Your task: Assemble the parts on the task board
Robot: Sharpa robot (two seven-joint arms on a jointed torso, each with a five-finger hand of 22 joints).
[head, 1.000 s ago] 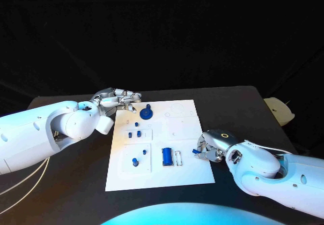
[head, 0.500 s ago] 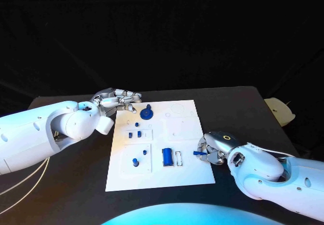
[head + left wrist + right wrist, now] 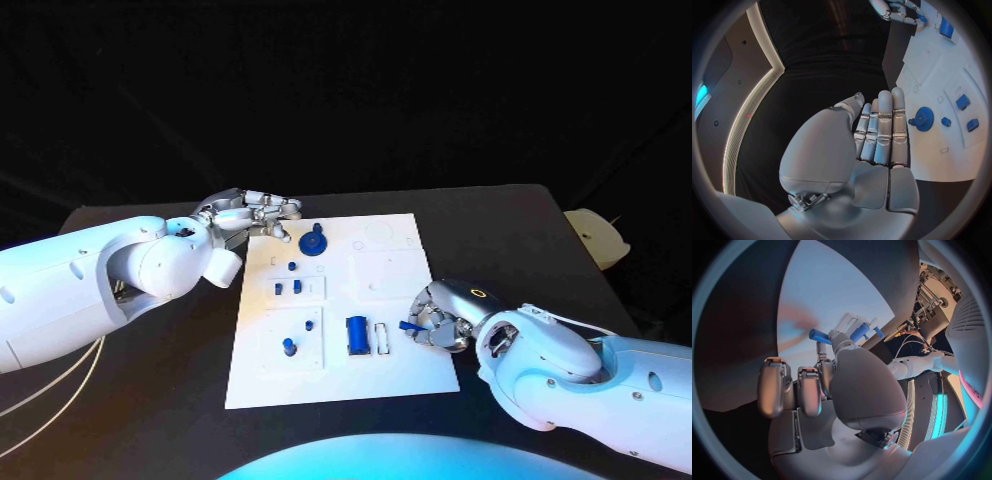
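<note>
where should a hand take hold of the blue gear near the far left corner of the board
The round blue toothed gear lies flat on the white task board, so probably come from above and pinch across its toothed rim with the fingers. The left hand hovers beside it at the board's far left corner, empty, and looks best placed. The right hand already pinches a small blue peg.

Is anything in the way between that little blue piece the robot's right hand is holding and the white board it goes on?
Nothing visible. The right hand holds the small blue part over the task board's right edge; only bare white board lies between it and the white slot.
</note>
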